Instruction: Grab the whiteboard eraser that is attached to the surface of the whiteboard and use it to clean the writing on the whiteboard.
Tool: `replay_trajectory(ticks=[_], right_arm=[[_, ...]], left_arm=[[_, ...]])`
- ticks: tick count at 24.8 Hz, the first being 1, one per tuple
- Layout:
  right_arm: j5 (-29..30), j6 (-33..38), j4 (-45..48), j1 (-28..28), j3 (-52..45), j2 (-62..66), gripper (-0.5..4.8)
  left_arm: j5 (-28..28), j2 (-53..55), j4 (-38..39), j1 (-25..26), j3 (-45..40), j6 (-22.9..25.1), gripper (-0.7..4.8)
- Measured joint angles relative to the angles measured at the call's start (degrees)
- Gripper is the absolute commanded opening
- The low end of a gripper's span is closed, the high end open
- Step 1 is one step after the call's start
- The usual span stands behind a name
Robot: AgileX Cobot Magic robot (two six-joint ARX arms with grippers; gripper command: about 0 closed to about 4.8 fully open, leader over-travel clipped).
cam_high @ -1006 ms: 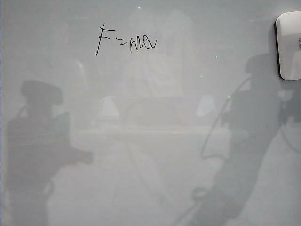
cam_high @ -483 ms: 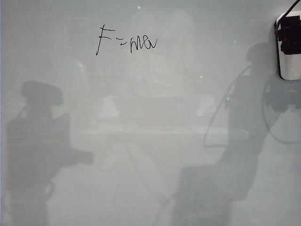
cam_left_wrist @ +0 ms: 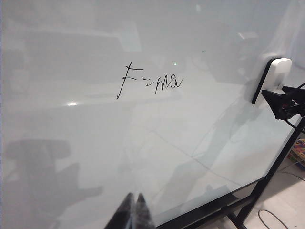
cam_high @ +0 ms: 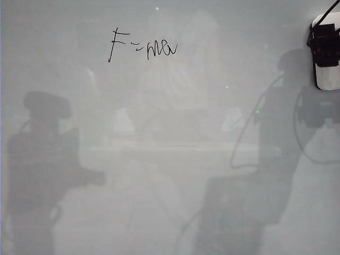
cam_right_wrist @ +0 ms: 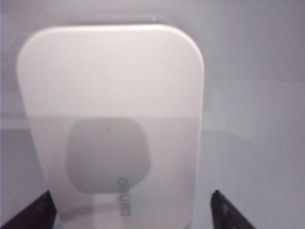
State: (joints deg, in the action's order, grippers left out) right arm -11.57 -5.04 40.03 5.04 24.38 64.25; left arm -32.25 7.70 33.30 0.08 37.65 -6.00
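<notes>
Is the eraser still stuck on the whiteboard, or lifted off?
On: the whiteboard eraser sits flat against the whiteboard, the open right hand straddling it.

Your right gripper point(cam_high: 324, 45), absent a second ago, now sits over the whiteboard eraser point(cam_high: 329, 77) at the whiteboard's point(cam_high: 175, 159) right edge, jaws spread either side of it.

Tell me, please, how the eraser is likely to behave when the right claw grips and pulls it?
The eraser looks like a rigid moulded block, so probably stiff. Its smooth rounded sides may be slippery for the right claw, open astride it. It clings to the upright whiteboard, so it may resist, then release suddenly.
</notes>
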Motion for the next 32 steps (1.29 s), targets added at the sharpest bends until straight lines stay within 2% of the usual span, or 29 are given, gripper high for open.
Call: replay_trajectory(ticks=[4, 7, 10, 12, 14, 16, 17, 19, 20, 21, 22, 24, 26, 30, 32], right_arm=[[-0.24, -0.15, 0.46, -0.02, 1.77, 1.6, 3.85], [-0.15, -0.15, 1.07, 0.0, 3.67, 2.21, 3.14], [0.07, -0.31, 1.25, 0.07, 3.96, 2.62, 2.86], [0.15, -0.31, 1.18, 0.13, 4.02, 2.69, 2.19], [0.0, -1.14, 0.24, 0.87, 4.09, 2.1, 2.06], [-0.2, -4.55, -5.49, 3.41, 5.38, 0.07, 2.06], [-0.11, -6.73, -9.14, 5.49, 6.38, -1.14, 2.06], [-0.28, -14.93, -20.65, 13.25, 11.56, -3.41, 2.06], [-2.67, -19.06, -27.34, 18.82, 16.04, -3.54, 2.06], [-4.46, -21.0, -30.49, 21.77, 18.67, -3.52, 2.06], [-9.29, -23.63, -36.65, 28.94, 24.3, -2.67, 2.06], [-17.64, -26.99, -39.85, 38.97, 32.37, 1.18, 2.07], [-22.97, -31.67, -40.74, 45.55, 39.39, 7.58, 2.07], [-29.44, -38.38, -44.72, 47.78, 50.88, 23.15, 2.07], [-30.6, -40.28, -45.48, 47.84, 54.58, 26.99, 2.07]], left_arm=[[0.0, 0.0, -0.02, 0.0, 0.0, 0.0, -0.05], [0.0, 0.02, 0.02, 0.0, 0.0, 0.0, -0.05], [0.07, 0.02, 0.22, 0.0, 0.0, 0.02, -0.05], [0.09, 0.0, 0.42, 0.0, 0.0, 0.0, -0.05], [0.11, 0.0, 0.42, 0.0, -0.02, 0.02, -0.05], [0.11, 0.02, 0.42, 0.0, -0.02, 0.0, -0.05], [0.11, 0.0, 0.44, 0.0, -0.02, 0.02, -0.05], [0.13, 0.0, 0.42, 0.0, 0.0, 0.02, -0.05], [0.15, 0.0, 0.39, 0.0, 0.0, 0.0, -0.06], [0.15, 0.0, 0.39, 0.0, 0.0, 0.0, -0.05], [0.17, -0.02, 0.44, 0.0, 0.0, 0.0, -0.06], [0.24, -0.02, 0.39, 0.0, 0.0, 0.0, -0.05], [0.28, 0.0, 0.37, 0.0, 0.0, 0.0, -0.05], [2.67, -0.02, 0.33, 0.0, 0.0, 1.62, -0.05], [4.94, -0.02, 0.35, 0.0, 0.0, 2.69, -0.05]])
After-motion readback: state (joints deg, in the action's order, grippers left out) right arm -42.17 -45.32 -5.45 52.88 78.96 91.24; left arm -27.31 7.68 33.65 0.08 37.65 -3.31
